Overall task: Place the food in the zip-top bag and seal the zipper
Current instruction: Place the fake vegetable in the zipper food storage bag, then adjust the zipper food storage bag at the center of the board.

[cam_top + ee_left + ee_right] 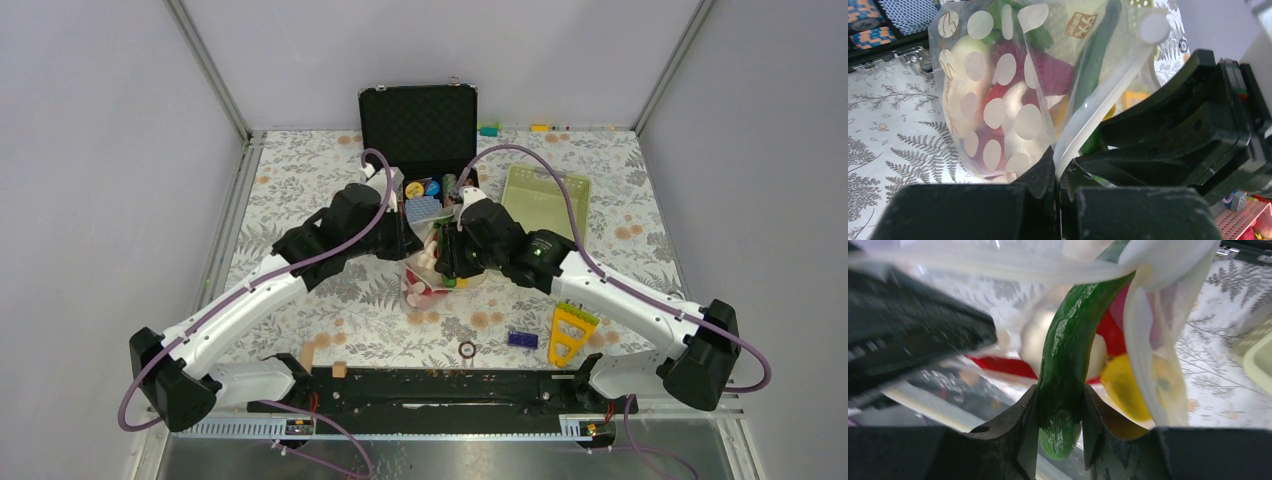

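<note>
Zip-top bag (998,90) partly behind left hand (1057,167)

This is a robot test cell in a lab, not a home. Plain pale grey wall panels (100,150) set in bare aluminium frame posts (208,65) box in a table under a fern-and-flower printed cloth (300,170). Two white-and-black robot arms (240,300) trailing purple cables (512,148) are bolted to a black base rail (450,385), in front of the left gripper (418,248) and right gripper (447,260). Props lie scattered about. An open black foam-lined case (420,120) stands beyond the grippers. A pale green plastic basket (535,205) sits to the right gripper's right, and a yellow triangular plastic toy (570,330) lies in front of it.
</note>
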{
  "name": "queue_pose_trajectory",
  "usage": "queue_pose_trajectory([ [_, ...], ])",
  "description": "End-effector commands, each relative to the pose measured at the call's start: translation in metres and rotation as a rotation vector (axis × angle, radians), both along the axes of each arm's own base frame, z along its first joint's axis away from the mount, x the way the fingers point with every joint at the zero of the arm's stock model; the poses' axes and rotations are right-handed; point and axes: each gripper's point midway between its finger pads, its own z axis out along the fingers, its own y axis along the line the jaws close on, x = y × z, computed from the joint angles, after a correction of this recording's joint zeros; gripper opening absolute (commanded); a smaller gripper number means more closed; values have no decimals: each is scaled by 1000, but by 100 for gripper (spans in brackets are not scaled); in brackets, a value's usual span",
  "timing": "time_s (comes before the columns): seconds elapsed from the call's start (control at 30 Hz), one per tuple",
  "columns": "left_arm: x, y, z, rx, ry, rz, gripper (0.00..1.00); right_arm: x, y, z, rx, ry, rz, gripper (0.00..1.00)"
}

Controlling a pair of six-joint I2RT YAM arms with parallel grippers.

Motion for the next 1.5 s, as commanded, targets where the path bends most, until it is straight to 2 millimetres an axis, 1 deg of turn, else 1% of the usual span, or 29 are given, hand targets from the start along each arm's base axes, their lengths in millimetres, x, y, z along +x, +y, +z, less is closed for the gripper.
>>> queue_pose_trajectory([
  [0.0,-4,-15,22,-72,-80,-52,0,25,23,31,269,13,-229,18],
  [0.07,-7,-17,21,-74,-77,-64,0,32,27,32,324,9,-279,20],
  [0.2,-14,-21,19,-90,-75,-87,0,46,24,26,364,-14,-379,26],
  [0.27,-14,-21,17,-95,-72,-79,0,46,23,24,344,-29,-375,28],
  [0.33,-11,-21,16,-93,-65,-60,0,45,20,22,303,-48,-350,33],
  [0.37,-9,-21,14,-89,-58,-50,0,44,19,21,289,-63,-334,37],
  [0.47,-3,-23,9,-73,-37,-24,0,40,18,19,254,-97,-267,57],
  [0.53,-1,-24,8,-73,-30,-17,0,36,17,21,226,-122,-206,67],
  [0.63,2,-26,12,-85,-34,-9,0,31,14,28,213,-164,-147,75],
  [0.7,4,-26,13,-86,-34,2,0,24,13,37,222,-193,-88,76],
  [0.83,7,-26,12,-88,-24,13,0,6,16,63,301,-257,40,80],
  [0.93,7,-26,11,-92,-17,11,0,-1,5,77,319,-314,68,89],
  [1.0,6,-26,10,-92,-13,10,0,-2,-8,78,299,-348,45,98],
  [1.07,5,-26,11,-95,-15,9,0,5,-28,72,246,-380,-35,100],
  [1.17,5,-25,12,-99,-20,8,0,13,-59,57,146,-394,-161,100],
  [1.23,4,-25,13,-100,-22,3,0,15,-73,45,80,-387,-201,100],
  [1.33,3,-25,14,-101,-25,-5,0,18,-83,27,21,-355,-236,100],
  [1.4,2,-24,15,-104,-27,-3,0,22,-85,14,12,-305,-255,99],
  [1.47,2,-24,15,-104,-28,-4,0,27,-84,-1,21,-232,-273,96],
])
